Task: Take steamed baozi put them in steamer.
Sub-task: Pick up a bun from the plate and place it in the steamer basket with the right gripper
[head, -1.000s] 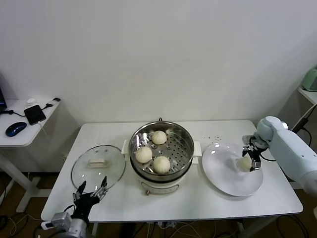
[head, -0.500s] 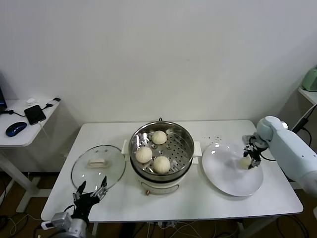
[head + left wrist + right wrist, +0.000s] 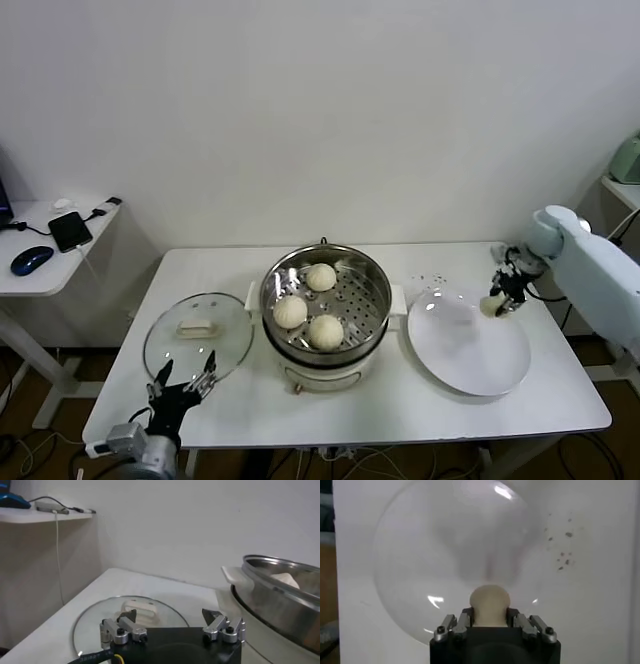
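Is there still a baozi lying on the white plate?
No: the plate is bare in the head view, and the last baozi is held in the right gripper above its far edge.

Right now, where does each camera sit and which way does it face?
Head view: up on the robot's head, looking forward and down at the table; shows the left gripper at the near edge and the right gripper holding a baozi.
Left wrist view: low behind its open fingers, facing the glass lid and steamer.
Right wrist view: above the white plate, looking down past the held baozi.
Head and right wrist views share the plate and that baozi.
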Controlling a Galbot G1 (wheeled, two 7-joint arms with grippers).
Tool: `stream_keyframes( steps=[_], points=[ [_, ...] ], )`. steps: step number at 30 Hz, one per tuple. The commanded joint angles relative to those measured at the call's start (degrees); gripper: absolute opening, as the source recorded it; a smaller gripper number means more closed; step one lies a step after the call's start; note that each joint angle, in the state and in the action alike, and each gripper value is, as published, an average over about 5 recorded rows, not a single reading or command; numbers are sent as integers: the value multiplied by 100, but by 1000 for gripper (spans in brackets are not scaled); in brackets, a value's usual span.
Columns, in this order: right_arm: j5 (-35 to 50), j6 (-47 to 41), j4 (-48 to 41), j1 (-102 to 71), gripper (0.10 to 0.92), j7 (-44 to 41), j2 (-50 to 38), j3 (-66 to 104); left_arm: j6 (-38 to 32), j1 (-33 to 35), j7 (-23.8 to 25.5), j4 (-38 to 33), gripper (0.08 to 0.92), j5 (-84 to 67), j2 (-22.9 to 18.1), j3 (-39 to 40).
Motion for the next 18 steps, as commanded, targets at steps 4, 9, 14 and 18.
stream_keyframes(
  steps=[4,9,14,18],
  points=[
    [3586,-2088,1591,3357,467,169,268,-3428,-36,-61,-4,-108,823,439,81,18],
    [4519,-2641,1659,3906,467,386,988,-4089,-50,-51,-7,-163,823,483,131,62],
    [4748,-2858,1466,3885,467,548,1732,-4225,-70,-35,-7,-222,823,483,169,59],
    [4561,-2953,1335,3625,467,578,2163,-4231,-76,-33,-6,-227,823,462,183,36]
  ],
)
